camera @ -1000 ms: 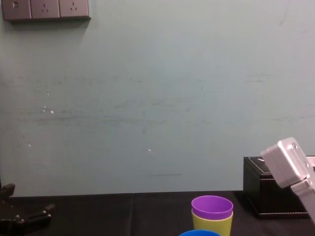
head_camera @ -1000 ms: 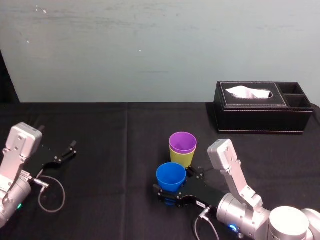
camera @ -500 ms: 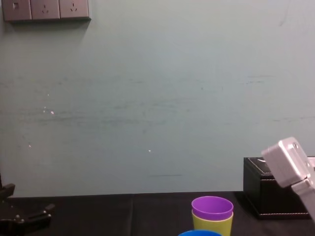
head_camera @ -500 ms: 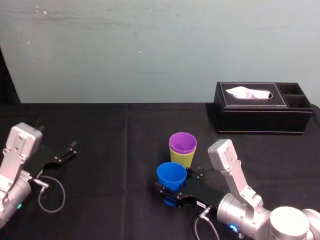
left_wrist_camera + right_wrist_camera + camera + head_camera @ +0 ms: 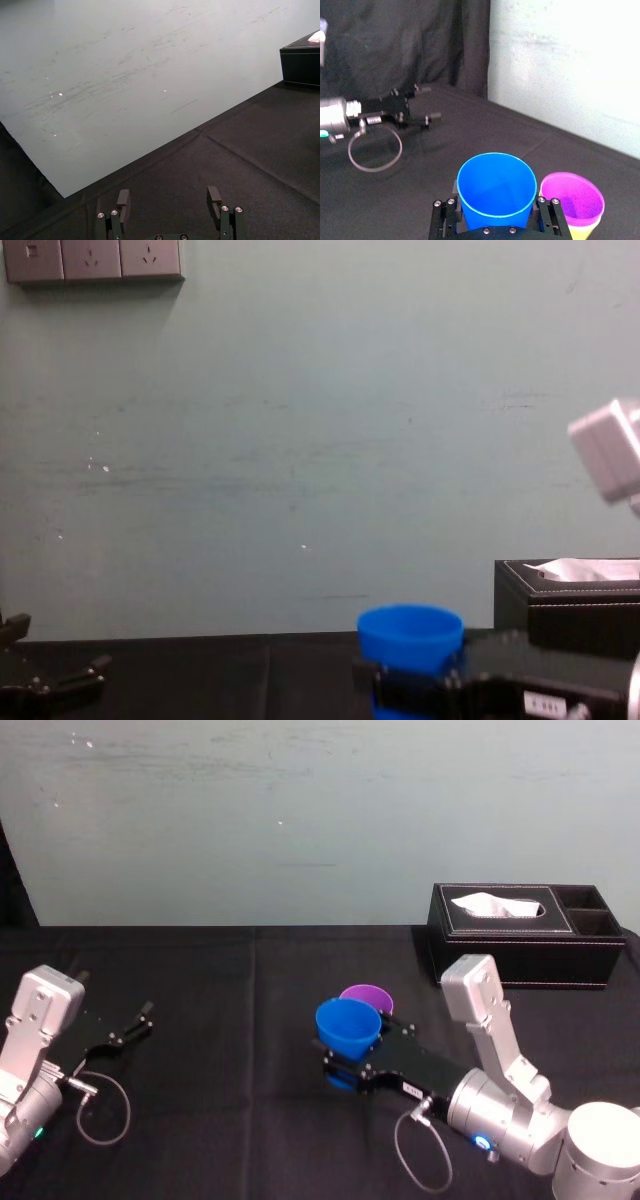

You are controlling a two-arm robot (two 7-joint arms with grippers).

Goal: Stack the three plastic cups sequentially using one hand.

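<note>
Gripping the blue cup beside the purple cup, the right gripper could clip that rim if lowered off-centre; left gripper parked, spread

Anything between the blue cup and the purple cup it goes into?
Nothing visible. The right claw holds the blue cup just beside the purple cup, nested in the yellow-green cup, mouth open and unobstructed. Left claw sits parked far off.
</note>
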